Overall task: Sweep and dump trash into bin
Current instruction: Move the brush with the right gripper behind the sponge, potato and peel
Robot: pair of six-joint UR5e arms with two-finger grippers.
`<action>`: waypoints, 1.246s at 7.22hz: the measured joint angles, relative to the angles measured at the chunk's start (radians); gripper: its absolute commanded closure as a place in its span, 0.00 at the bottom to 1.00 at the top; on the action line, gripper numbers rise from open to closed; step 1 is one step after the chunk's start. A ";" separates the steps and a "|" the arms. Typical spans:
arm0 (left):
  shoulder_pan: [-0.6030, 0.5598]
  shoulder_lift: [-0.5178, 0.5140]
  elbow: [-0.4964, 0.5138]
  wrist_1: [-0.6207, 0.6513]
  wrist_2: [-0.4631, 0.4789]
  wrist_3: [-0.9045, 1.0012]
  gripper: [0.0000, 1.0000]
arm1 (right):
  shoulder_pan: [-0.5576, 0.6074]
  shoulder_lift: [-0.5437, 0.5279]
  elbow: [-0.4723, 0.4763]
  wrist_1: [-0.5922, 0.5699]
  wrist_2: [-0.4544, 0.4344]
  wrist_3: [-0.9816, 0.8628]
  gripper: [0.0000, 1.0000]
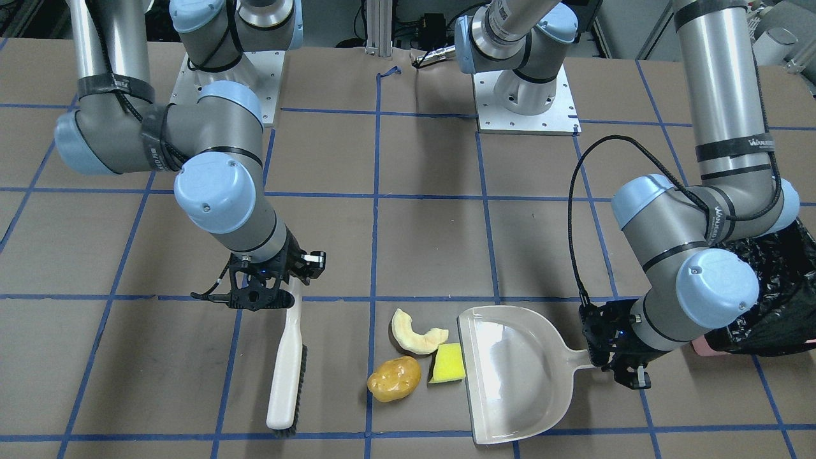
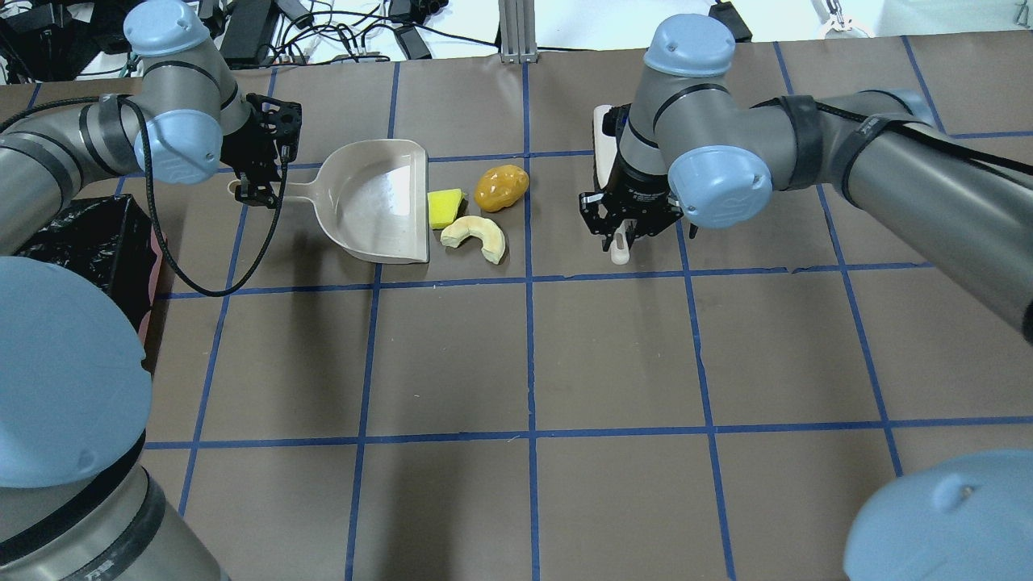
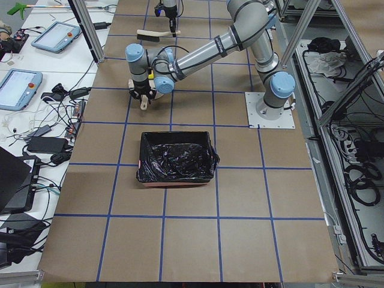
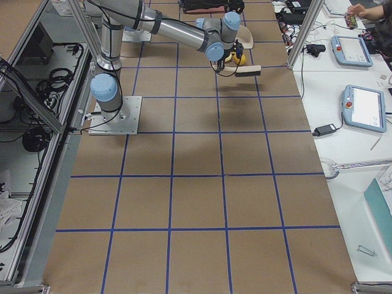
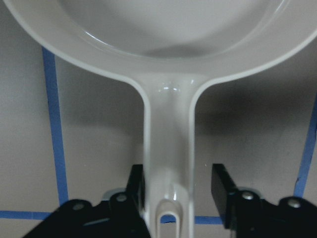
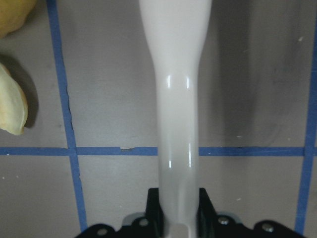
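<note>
Overhead exterior: brush [image 1: 285, 376] pinched in right gripper [image 2: 620, 240]; dustpan [image 2: 371, 202] handle straddled by spread left gripper [image 5: 178, 187], one pad touching; trash [image 2: 445, 208] between grippers, at dustpan lip.

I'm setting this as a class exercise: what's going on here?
A two-armed robot is set up to sweep scraps. Its right gripper is clamped on a brush. Its left gripper straddles the dustpan handle, with a gap at one finger. A pale slice, a yellow wedge and an orange lump lie between brush and dustpan. The dustpan is empty. The bin stands to the robot's left.
</note>
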 measured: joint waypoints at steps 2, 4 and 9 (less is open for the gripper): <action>0.000 -0.001 0.000 0.011 0.000 0.002 0.81 | 0.038 0.042 -0.022 -0.010 0.029 0.048 1.00; -0.001 0.000 0.000 0.013 0.003 0.008 0.81 | 0.089 0.079 -0.041 -0.016 0.035 0.105 1.00; -0.009 0.003 0.000 0.009 0.024 0.007 0.81 | 0.140 0.107 -0.055 -0.016 0.036 0.177 1.00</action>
